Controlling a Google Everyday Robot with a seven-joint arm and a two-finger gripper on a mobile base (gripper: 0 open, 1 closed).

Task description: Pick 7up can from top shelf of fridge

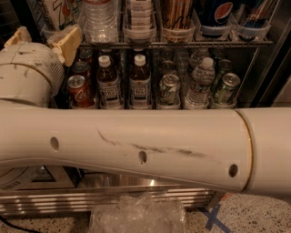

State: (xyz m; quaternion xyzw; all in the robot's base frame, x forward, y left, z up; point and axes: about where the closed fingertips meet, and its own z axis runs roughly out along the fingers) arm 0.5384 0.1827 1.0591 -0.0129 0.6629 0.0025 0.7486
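The 7up can [61, 12], white with green lettering and a red-orange spot, stands at the far left of the top shelf [182, 44], cut off by the upper edge of the view. My gripper [43, 38] is at the upper left, just below and in front of the can. Its tan fingertips [68, 42] stand apart with nothing between them. My thick white arm [145, 145] crosses the whole view and hides the lower part of the fridge [263, 68].
The top shelf also holds a water bottle [97, 20], stacked clear trays [140, 18], tall cans [175, 13] and Pepsi cans [218, 12]. The rack below holds a Coca-Cola can [78, 88], brown white-capped bottles [107, 82] and green-and-silver cans [169, 88]. A crumpled plastic bag [136, 218] lies on the floor.
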